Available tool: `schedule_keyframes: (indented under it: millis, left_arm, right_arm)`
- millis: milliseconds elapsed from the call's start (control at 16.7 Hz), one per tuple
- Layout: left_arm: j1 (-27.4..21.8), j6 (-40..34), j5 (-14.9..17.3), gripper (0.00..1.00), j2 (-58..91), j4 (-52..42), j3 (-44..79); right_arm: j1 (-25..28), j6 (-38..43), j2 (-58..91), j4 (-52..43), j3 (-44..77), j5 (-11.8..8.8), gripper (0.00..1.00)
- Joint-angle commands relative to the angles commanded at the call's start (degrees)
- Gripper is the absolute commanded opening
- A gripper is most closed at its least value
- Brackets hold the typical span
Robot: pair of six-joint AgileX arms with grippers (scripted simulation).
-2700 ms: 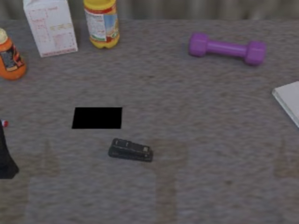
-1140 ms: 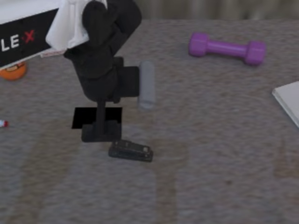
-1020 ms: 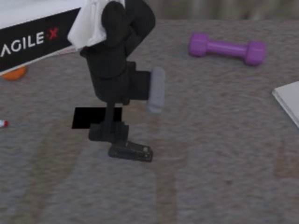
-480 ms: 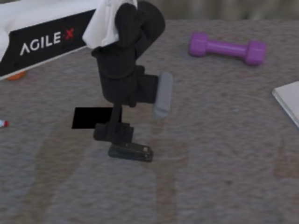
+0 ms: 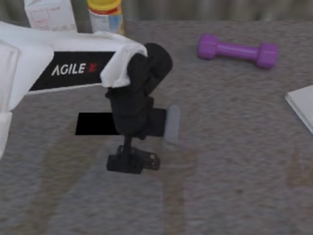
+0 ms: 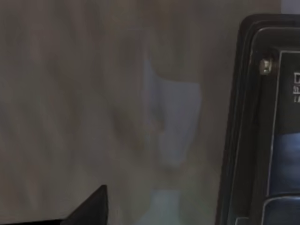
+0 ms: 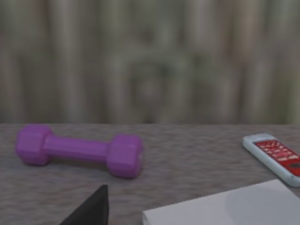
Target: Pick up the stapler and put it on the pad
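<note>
The black stapler (image 5: 149, 159) lies on the grey cloth just in front of the black pad (image 5: 94, 123). My left arm reaches in from the left and hides the pad's right end. My left gripper (image 5: 126, 164) is low over the stapler's left half, open, and its black body covers that end. In the left wrist view the stapler (image 6: 265, 140) fills one side very close up, and one dark fingertip (image 6: 91, 212) stands well apart from it over bare cloth. My right arm is parked outside the top view. Only one fingertip (image 7: 91, 211) of it shows, open.
A purple dumbbell (image 5: 238, 50) lies at the back right and a white flat slab (image 5: 302, 105) at the right edge. A white carton (image 5: 49, 13) and a yellow bottle (image 5: 104, 14) stand at the back left. A white and red phone-like thing (image 7: 274, 157) lies beyond the slab.
My left arm has swung in from the left and come down, bringing its gripper from beside the pad onto the stapler's left half. The stapler has not moved.
</note>
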Motion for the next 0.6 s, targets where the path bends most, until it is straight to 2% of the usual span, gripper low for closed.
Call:
schedule_keyframes:
  millis: [360,600]
  left_arm:
    - [0.0,0.1,0.0,1.00,1.3,3.1,-2.2]
    - [0.0,0.1,0.0,0.70,1.3,3.1,-2.2]
  right_arm:
    - [0.0,0.0,0.0,0.0,0.0,0.0,1.00]
    - [0.0,0.0,0.0,0.0,0.0,0.0,1.00]
